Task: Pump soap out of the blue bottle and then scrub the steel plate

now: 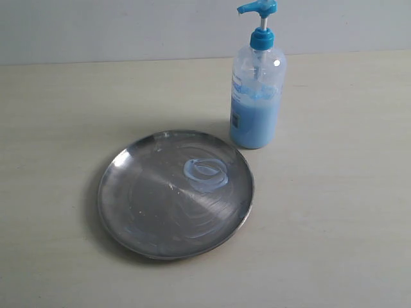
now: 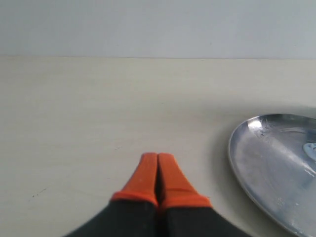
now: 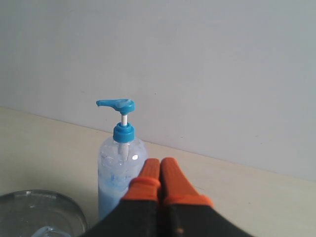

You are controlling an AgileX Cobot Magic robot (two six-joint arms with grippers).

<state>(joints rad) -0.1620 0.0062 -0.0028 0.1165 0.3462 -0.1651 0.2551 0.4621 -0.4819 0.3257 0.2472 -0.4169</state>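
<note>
Plainly, the soap (image 1: 205, 174) is out: a pale blue glossy smear lies on the steel plate (image 1: 148, 199), on the side nearest the blue bottle (image 1: 255, 109); the plate lies flat on the table (image 1: 334, 244) near the middle of the exterior view; the bottle stands upright just beside its rim, not touching it, with the pump head (image 1: 258, 8) raised. Neither arm shows in that view; the left gripper (image 2: 157, 159) has its orange fingers pressed together with nothing between them, well above the table; the right gripper (image 3: 160, 163) is likewise closed and empty, facing the bottle.

By my judgement the pumping is done and the scrubbing looks done too. The plate looks stiff, thin and light, and slick where soap wets it; on this smooth table it will likely slide or spin under a sideways rub, so for any more scrubbing one gripper should pin the raised rim on the dry side while the other works the soap across the middle. The bottle is tall, narrow and only partly full; a knock may tip it.
</note>
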